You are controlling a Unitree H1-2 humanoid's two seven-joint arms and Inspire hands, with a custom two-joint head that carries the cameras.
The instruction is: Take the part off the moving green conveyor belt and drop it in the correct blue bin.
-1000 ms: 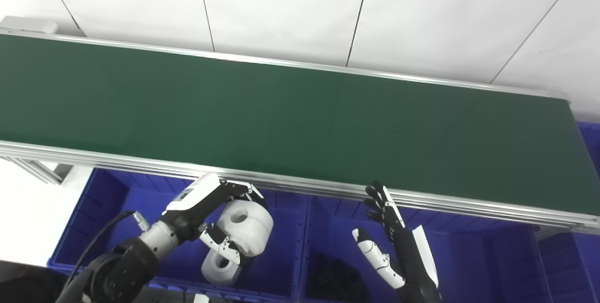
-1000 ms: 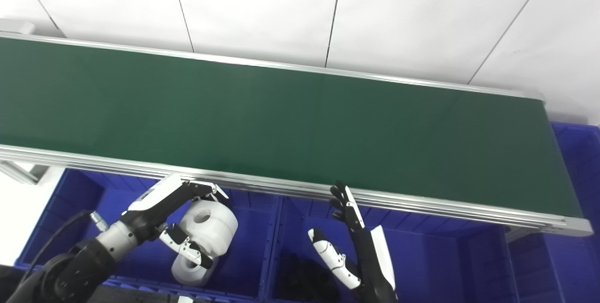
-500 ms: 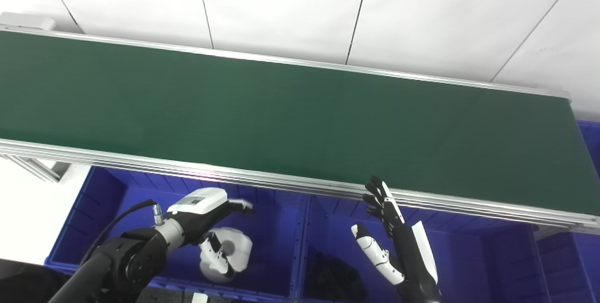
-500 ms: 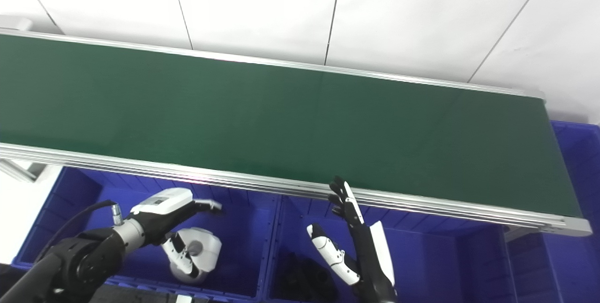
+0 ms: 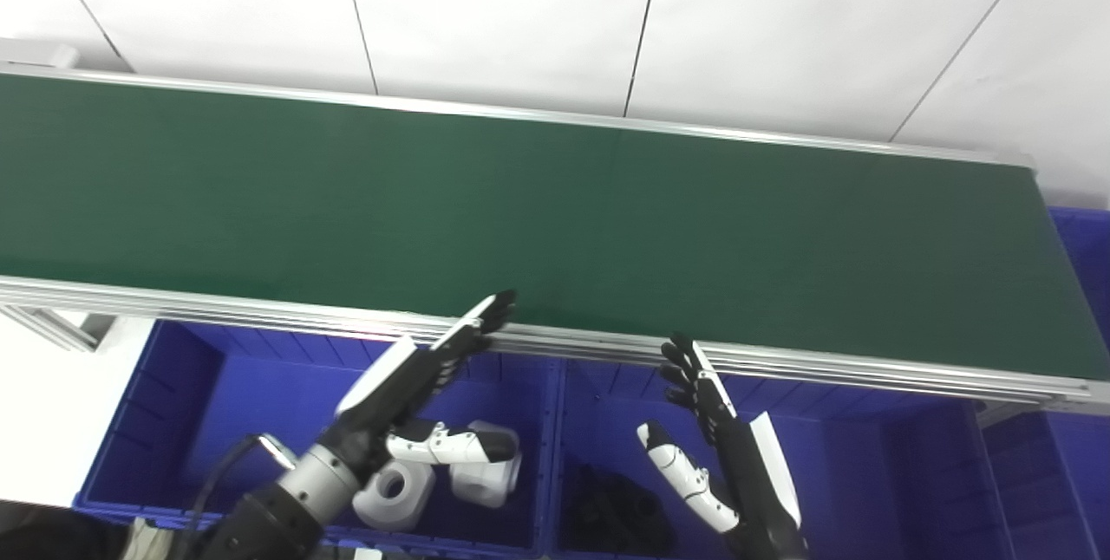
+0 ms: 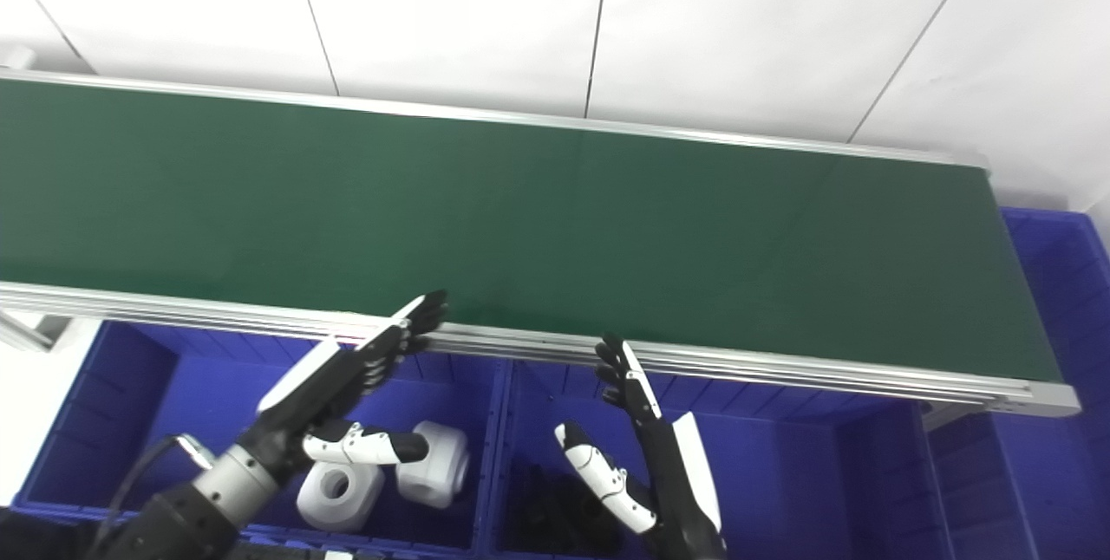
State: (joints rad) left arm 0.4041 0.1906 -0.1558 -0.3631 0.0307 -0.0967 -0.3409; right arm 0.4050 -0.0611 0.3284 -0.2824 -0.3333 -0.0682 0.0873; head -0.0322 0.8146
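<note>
The green conveyor belt (image 5: 555, 213) runs across the view and carries no part. My left hand (image 5: 416, 387) is open and empty, fingers stretched toward the belt's near rail, above the left blue bin (image 5: 225, 387). Two white parts (image 5: 395, 484) (image 5: 486, 478) lie in that bin, below the hand. My right hand (image 5: 720, 439) is open and empty, fingers up, over the middle blue bin (image 5: 832, 473).
Black parts (image 5: 616, 504) lie in the middle bin. Another blue bin (image 5: 1084, 248) stands at the belt's right end. The belt's aluminium rail (image 5: 780, 361) runs just above both hands. White wall panels are behind the belt.
My left hand let go of the white part, which now lies in the left bin beside the other one. The hand then opened and rose toward the belt rail. The camera shifted slightly.
</note>
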